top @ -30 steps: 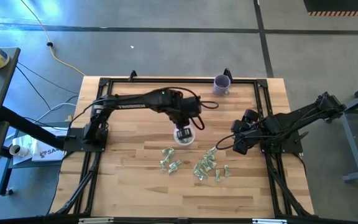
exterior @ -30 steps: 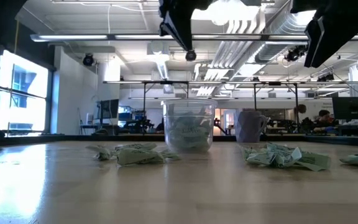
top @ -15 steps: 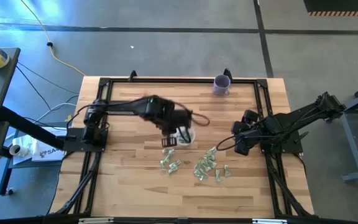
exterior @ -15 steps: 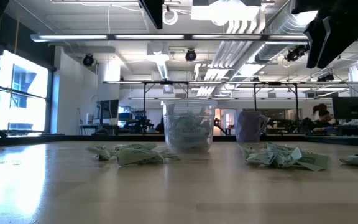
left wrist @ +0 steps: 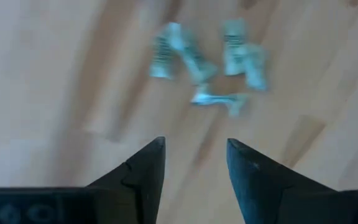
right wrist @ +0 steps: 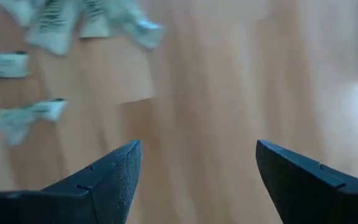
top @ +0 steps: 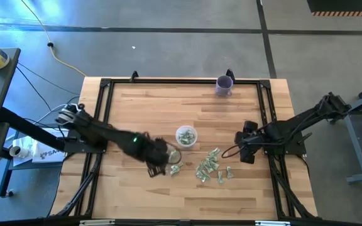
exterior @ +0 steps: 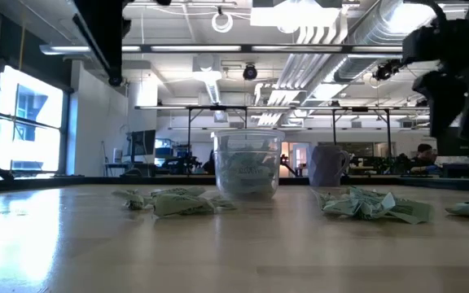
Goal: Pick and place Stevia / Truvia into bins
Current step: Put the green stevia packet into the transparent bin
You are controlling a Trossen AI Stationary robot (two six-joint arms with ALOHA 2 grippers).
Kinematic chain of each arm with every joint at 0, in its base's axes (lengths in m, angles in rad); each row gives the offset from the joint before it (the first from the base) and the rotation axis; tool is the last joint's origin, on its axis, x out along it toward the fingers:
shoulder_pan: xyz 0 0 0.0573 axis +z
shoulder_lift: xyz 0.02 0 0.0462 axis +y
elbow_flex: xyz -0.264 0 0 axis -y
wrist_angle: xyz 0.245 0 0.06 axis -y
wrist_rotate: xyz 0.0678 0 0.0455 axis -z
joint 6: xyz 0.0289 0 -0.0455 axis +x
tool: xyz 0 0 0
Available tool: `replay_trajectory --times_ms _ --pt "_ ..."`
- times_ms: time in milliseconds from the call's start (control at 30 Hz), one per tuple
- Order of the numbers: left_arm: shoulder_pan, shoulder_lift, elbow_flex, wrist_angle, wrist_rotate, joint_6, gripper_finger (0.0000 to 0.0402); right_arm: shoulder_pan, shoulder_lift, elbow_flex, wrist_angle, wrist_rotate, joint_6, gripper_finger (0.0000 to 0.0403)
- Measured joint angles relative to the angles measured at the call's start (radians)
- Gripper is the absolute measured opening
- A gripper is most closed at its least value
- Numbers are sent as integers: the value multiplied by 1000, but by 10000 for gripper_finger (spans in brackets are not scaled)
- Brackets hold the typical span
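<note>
Pale green and white Stevia sachets lie flat on the wooden table in two loose groups, a left group (top: 173,166) and a right group (top: 210,168). The bin, a small clear cup (top: 185,135) with sachets inside, stands upright just beyond them (exterior: 247,167). My left gripper (top: 159,167) hangs just left of the left group, pointing steeply down, open and empty (left wrist: 194,146), with sachets (left wrist: 207,62) ahead of its tips. My right gripper (top: 244,153) hovers to the right of the right group, open and empty (right wrist: 197,149).
A purple cup (top: 224,85) stands at the table's far edge. A black frame (top: 181,80) runs around the work area. Bare wood lies near the front edge and on the left half of the table.
My left gripper has swung from above the clear cup toward the table's near left and come down beside the left sachet group. My right gripper has sunk a little. The sachets on the table and the cup have stayed put.
</note>
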Motion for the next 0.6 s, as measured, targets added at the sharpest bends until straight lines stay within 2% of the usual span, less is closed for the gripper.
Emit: replay_trajectory --times_ms 167,267,433,600 --pt "-63 -1 -227 343 26 -176 201 37 -8 -61 96 -32 92 307" --pt "-63 43 -320 469 55 -381 207 44 -8 -67 109 -29 121 307" --pt "-27 75 -339 517 60 -718 234 44 -8 -66 114 -32 178 307" --pt "-22 77 -339 589 40 -866 264 44 -8 -66 116 -49 205 307"
